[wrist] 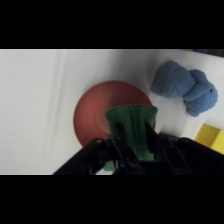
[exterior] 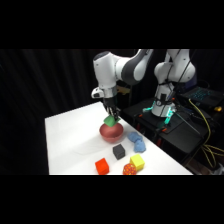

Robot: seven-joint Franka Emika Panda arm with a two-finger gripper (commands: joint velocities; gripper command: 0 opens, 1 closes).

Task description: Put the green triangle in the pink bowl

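Note:
The green triangle (exterior: 109, 120) hangs just above the pink bowl (exterior: 111, 131), held in my gripper (exterior: 111, 118), which comes down from above. In the wrist view the green triangle (wrist: 133, 127) sits between the black linkage at the bottom, over the near side of the pink bowl (wrist: 95, 112). The bowl stands on the white table, and I see nothing inside the part of it that shows.
To the right of the bowl lies a blue soft toy (exterior: 136, 140) (wrist: 185, 90). In front of it stand a black cube (exterior: 118, 151), a yellow block (exterior: 137, 161) (wrist: 212, 137), a red cube (exterior: 102, 166) and a red-yellow object (exterior: 128, 170).

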